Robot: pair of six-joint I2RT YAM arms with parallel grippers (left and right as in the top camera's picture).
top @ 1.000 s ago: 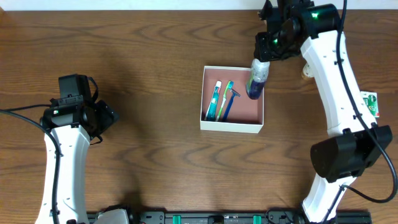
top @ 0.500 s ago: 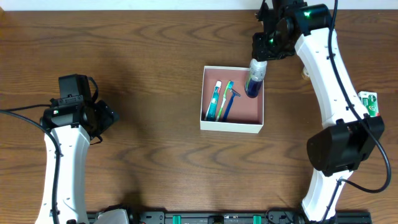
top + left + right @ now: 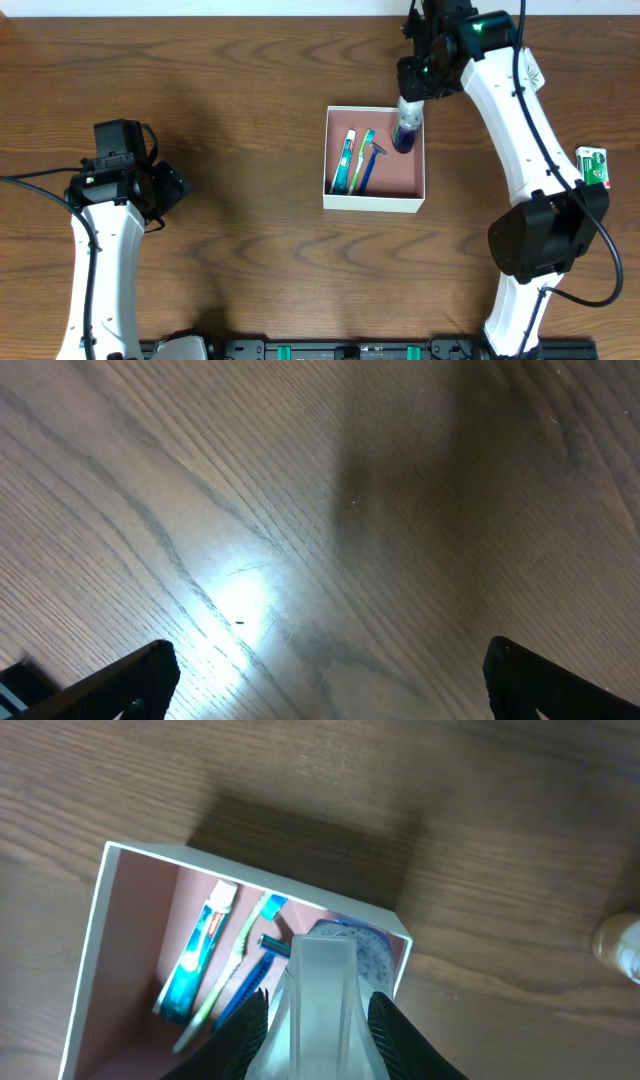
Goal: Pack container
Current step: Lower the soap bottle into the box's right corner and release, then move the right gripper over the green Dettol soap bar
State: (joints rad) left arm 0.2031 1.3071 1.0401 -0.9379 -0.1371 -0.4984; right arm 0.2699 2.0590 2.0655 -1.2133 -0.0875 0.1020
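White-walled square container (image 3: 372,205), reddish-brown inside, right gripper (image 3: 320,1035) pinching clear bluish bottle (image 3: 406,132) at its corner; left gripper (image 3: 330,675) spread wide.

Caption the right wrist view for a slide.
Right gripper holds a bottle at a corner of the container, beside toothpaste, toothbrush and razor.

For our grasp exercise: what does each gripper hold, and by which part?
The right gripper grips the bottle by its clear top end; the left gripper holds nothing.
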